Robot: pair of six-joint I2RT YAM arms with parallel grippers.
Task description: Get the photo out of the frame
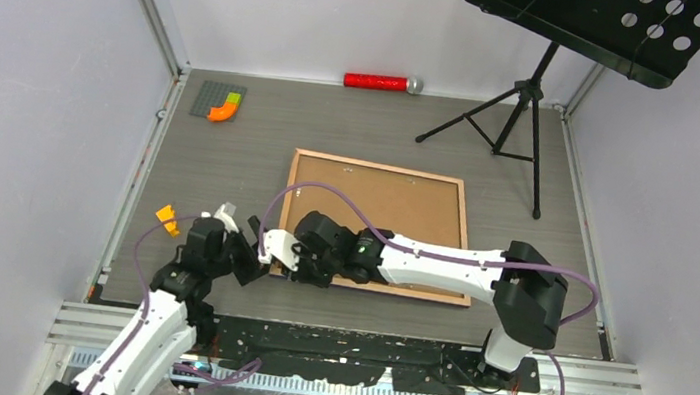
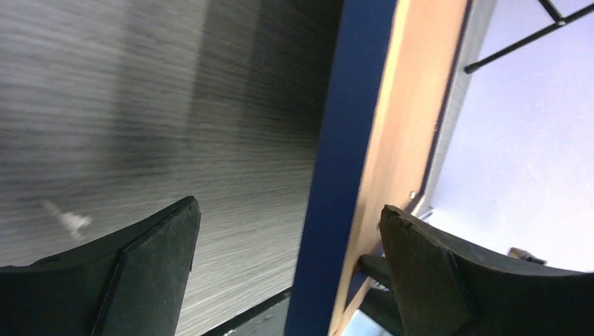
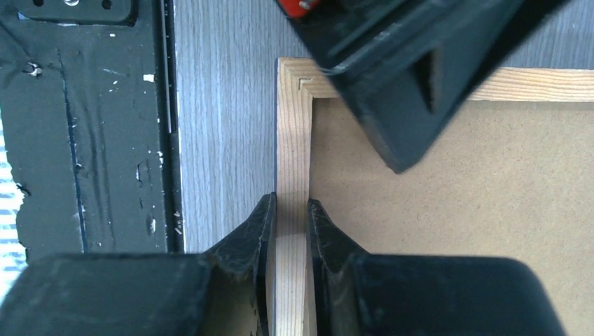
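Note:
The frame is back side up, its near side held up off the table and its brown backing board showing inside pale wood rails. The photo is hidden under the backing. My right gripper is shut on the frame's near rail close to the near-left corner; its fingertips pinch the rail from both sides. My left gripper is open beside that corner. In the left wrist view the frame's dark blue edge runs between the spread jaws, touching neither finger. A left finger hangs over the corner.
A music stand's tripod stands at the back right. A red cylinder lies by the back wall. A grey baseplate with orange and green bricks sits at the back left. The black table edge runs close to the gripped rail.

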